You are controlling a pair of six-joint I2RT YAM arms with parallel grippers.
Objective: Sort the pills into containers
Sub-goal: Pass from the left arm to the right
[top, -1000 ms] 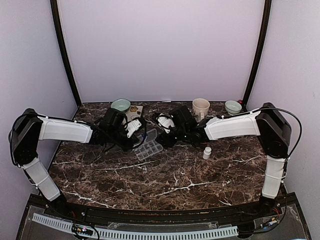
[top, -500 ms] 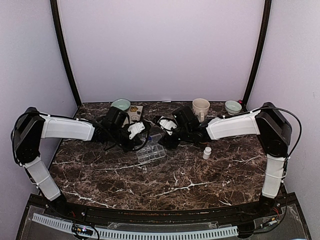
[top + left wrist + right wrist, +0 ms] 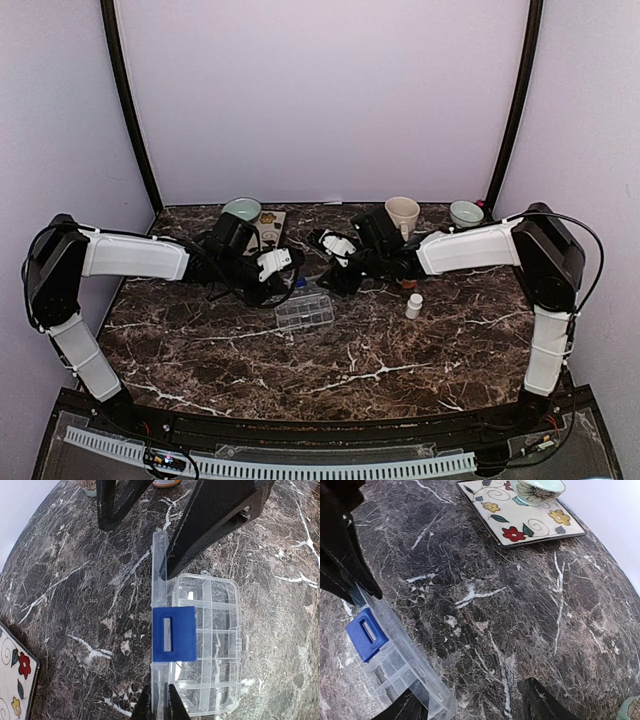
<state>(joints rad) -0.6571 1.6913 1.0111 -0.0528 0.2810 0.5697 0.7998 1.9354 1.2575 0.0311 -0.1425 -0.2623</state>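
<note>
We see left gripper pinched shut on raised lid of pill organizer, cells just right of its tips, long axis straight ahead; right gripper spread apart, pill organizer off its left

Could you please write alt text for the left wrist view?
The left gripper pinches the upright lid of a clear plastic pill organizer with two rows of cells, on a dark marble table. A blue square tab sits on the lid; the right gripper, black and open, reaches in from the top.
</note>
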